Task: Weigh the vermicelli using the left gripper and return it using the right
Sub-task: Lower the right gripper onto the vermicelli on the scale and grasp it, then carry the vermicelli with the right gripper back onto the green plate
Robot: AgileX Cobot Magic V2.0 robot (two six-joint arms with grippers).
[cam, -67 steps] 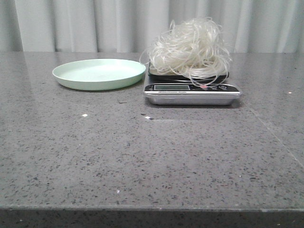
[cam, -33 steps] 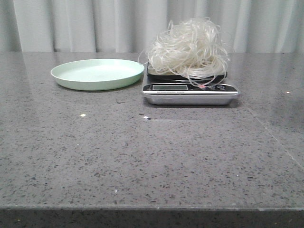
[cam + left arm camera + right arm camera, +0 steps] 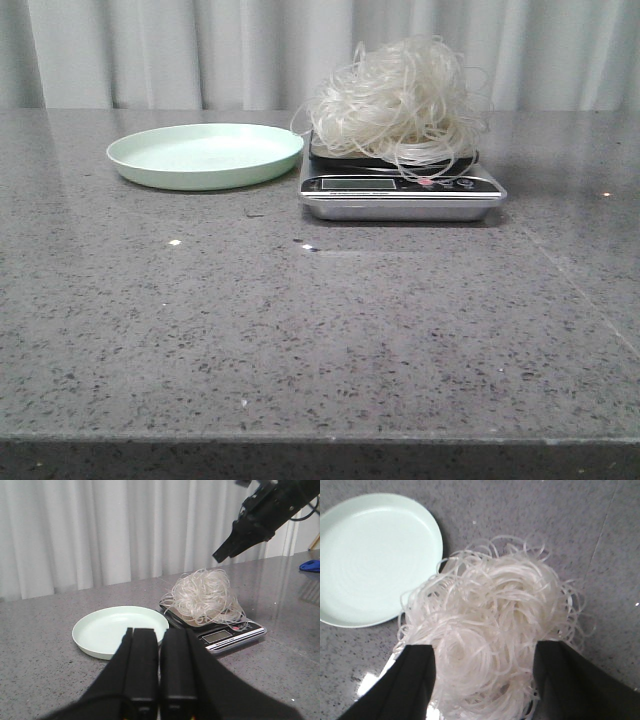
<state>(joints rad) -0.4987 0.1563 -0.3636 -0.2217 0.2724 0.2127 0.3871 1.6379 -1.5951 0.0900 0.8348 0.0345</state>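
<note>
vermicelli (image 3: 398,100) | loose white tangle | heaped on scale (image 3: 400,187) | beside green plate (image 3: 205,155)

Speckled grey stone surface (image 3: 300,340), polished; matt pale plastic plate (image 3: 205,155); brushed-metal scale (image 3: 400,205); glossy translucent vermicelli (image 3: 400,100); matt black left tool (image 3: 160,672).

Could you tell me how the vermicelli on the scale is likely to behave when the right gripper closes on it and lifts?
The vermicelli is a loose, airy tangle, so it is probably light and springy. Strands loop out over the scale, so some may snag or trail. The open right gripper straddles the heap; thin strands could slip free.
</note>
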